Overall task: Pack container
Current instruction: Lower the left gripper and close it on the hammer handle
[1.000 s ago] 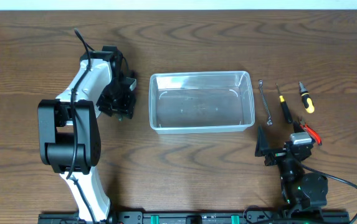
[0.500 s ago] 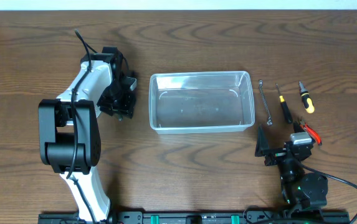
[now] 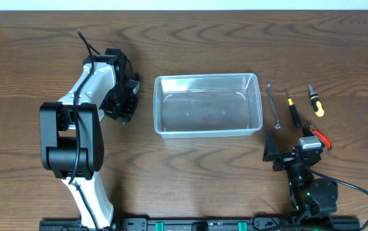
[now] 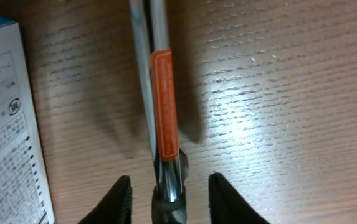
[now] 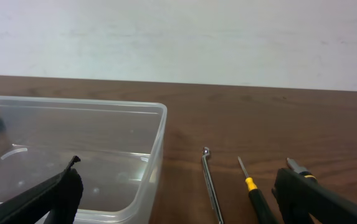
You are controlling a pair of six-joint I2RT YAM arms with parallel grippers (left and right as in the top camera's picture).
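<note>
The clear plastic container (image 3: 207, 104) sits empty at mid-table; its right end shows in the right wrist view (image 5: 72, 143). My left gripper (image 3: 123, 104) is to its left, low over the wood. In the left wrist view its fingers (image 4: 169, 182) are open, one on each side of a chrome tool with an orange label (image 4: 164, 99), not touching it. The left arm hides this tool from overhead. My right gripper (image 3: 291, 146) is open and empty near the front right, its fingers (image 5: 190, 202) spread wide toward the container and the tools.
A blue-and-white cardboard box (image 4: 4, 130) lies just left of the chrome tool. Right of the container lie a thin wrench (image 3: 273, 104), a black-and-yellow screwdriver (image 3: 293, 110), a short yellow-and-black screwdriver (image 3: 316, 101) and red-handled pliers (image 3: 320, 135).
My left gripper has closed partway but hardly moved. The right arm, container and tools have not moved.
</note>
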